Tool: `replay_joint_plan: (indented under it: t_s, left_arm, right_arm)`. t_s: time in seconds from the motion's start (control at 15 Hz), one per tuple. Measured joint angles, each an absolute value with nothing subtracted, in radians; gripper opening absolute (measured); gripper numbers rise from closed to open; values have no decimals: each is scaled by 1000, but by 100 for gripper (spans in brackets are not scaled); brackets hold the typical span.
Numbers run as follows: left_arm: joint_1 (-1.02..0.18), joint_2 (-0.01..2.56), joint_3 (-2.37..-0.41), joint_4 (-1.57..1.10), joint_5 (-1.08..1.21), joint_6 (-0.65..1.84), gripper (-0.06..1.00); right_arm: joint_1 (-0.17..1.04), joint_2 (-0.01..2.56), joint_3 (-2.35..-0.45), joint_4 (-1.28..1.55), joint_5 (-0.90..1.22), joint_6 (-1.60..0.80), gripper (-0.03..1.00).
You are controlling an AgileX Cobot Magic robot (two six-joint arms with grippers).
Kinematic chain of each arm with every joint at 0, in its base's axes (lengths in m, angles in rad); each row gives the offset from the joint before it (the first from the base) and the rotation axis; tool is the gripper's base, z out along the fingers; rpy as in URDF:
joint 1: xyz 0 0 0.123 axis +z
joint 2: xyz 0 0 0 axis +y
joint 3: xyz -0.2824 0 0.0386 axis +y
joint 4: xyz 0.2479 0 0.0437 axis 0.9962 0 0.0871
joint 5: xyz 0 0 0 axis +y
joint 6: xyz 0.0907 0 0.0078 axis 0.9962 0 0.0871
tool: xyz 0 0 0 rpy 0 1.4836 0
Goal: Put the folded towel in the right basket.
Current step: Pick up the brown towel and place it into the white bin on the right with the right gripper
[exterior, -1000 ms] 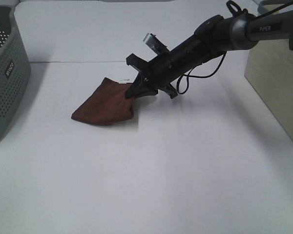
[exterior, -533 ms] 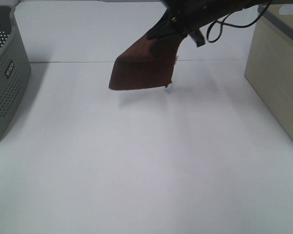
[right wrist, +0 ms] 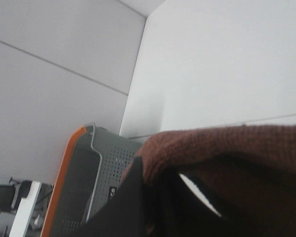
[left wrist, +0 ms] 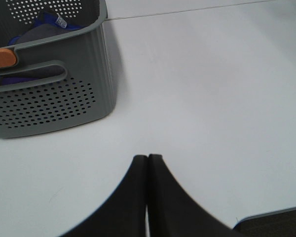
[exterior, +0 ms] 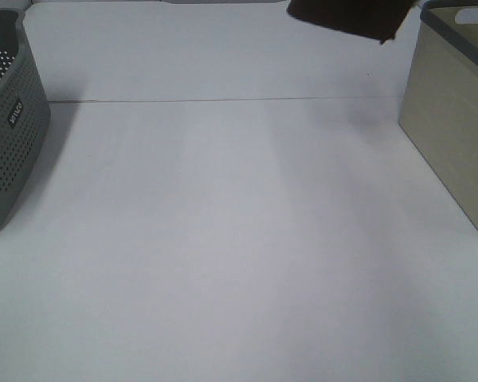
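Note:
The folded brown towel hangs at the top edge of the exterior high view, well above the table and just left of the beige right basket. It fills the lower part of the right wrist view, where my right gripper is shut on it with one dark finger showing. The right gripper itself is out of the exterior high view. My left gripper is shut and empty, well above the white table, apart from the grey basket.
A grey perforated basket stands at the left table edge; in the left wrist view it holds blue cloth and has an orange handle. The white table lies between the two baskets.
My right gripper has lifted the towel off the table and carried it up and to the right, toward the beige basket. The arm has left the exterior high view.

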State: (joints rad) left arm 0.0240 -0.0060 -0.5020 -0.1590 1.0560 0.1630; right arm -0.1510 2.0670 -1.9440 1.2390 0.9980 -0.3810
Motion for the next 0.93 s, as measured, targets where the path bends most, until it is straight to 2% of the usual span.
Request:
replay_joint_plan:
  t_s: [0.4, 0.67, 0.93]
  left_arm:
    - [24, -6, -502, -159, 1056, 163, 0]
    - [24, -6, -502, -159, 1056, 163, 0]
    - [24, -6, -502, -159, 1056, 163, 0]
  right_arm:
    - [-394, 1970, -1950, 1222, 1002, -305, 2]
    - [-487, 1961, -1935, 1125, 1027, -247, 2]
    - [-511, 1961, -1762, 1099, 972, -235, 2]
